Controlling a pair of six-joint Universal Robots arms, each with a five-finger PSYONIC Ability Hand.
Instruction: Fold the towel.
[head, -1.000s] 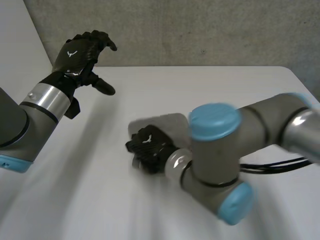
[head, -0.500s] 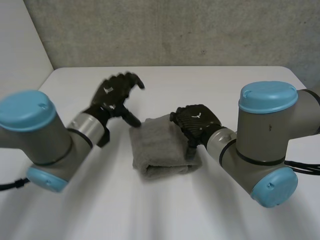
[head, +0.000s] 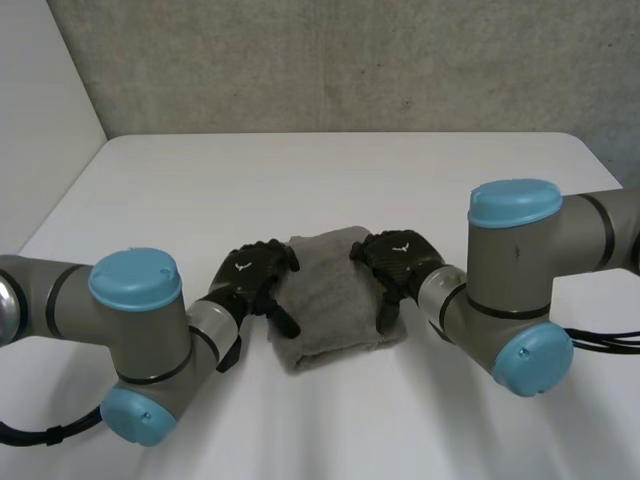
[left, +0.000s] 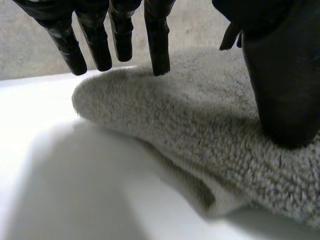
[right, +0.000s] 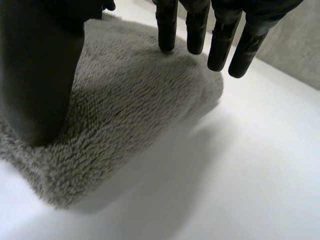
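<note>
We've got left hand (head: 250, 283) and right hand (head: 398, 255) open, straight fingers pressing the folded towel (head: 330, 300) mid table (head: 330, 170), likely squaring it.

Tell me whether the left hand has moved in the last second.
Yes. The left hand came down from the air to the left edge of the towel.
</note>
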